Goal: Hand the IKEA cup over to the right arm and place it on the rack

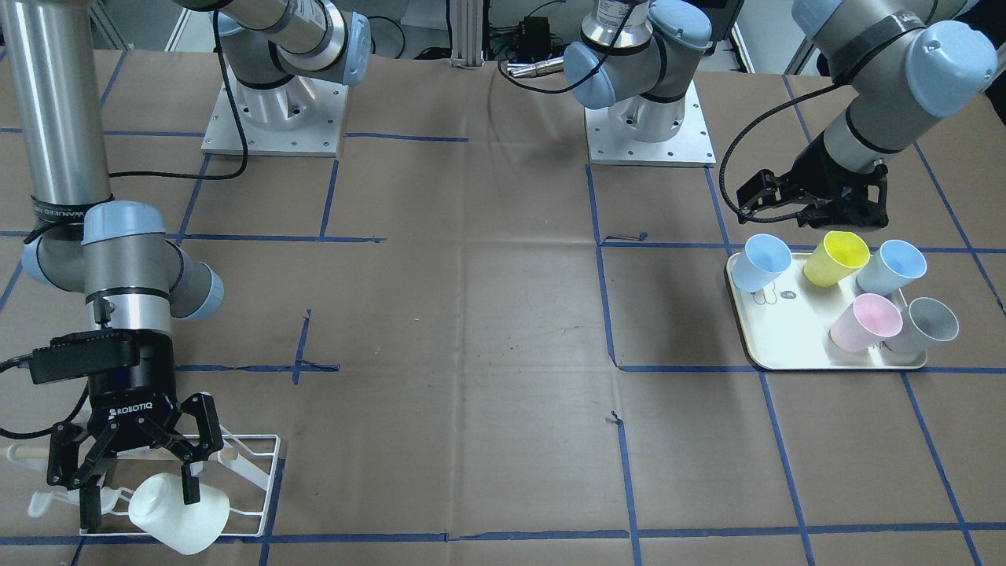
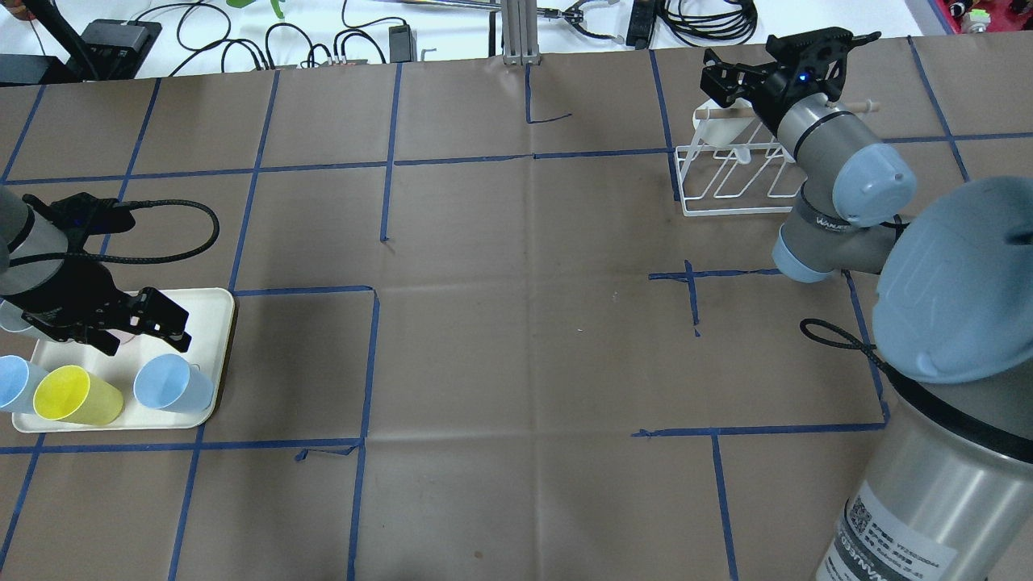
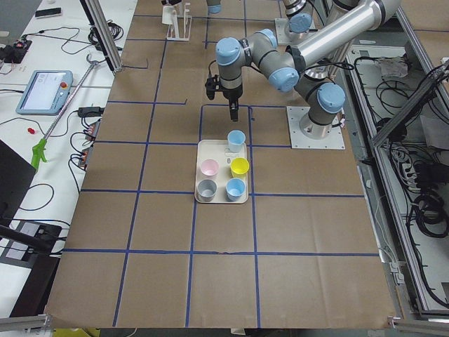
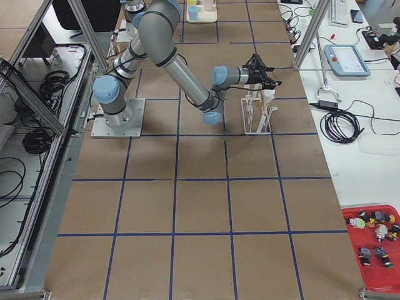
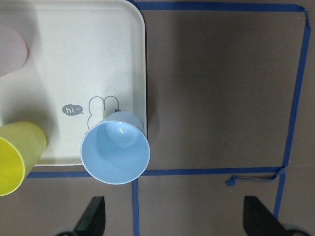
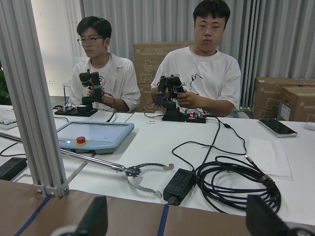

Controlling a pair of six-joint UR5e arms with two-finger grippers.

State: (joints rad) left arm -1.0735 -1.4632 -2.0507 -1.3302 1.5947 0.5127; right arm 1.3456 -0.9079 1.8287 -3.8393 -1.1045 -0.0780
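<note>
Two grippers are being shown from the front. The right gripper (image 1: 137, 494) is being pointed nearly sideways over the rack (image 1: 263, 487), its fingers spread wide and gripping nothing. The white cup (image 1: 177, 515) is lying tilted on the prongs. The left gripper (image 1: 813, 211) is being held high behind the tray (image 1: 786, 338).

From overhead, the right arm (image 2: 839, 153) is being stretched out to the table's far side.

At the left wrist, the fingertips (image 5: 93, 219) are being held wide apart and empty above a blue cup (image 5: 115, 153).

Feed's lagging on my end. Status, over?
Both open: right gripper over rack, left gripper above tray. On rack: white cup, tilted, ungripped. No obstruction seen.
</note>
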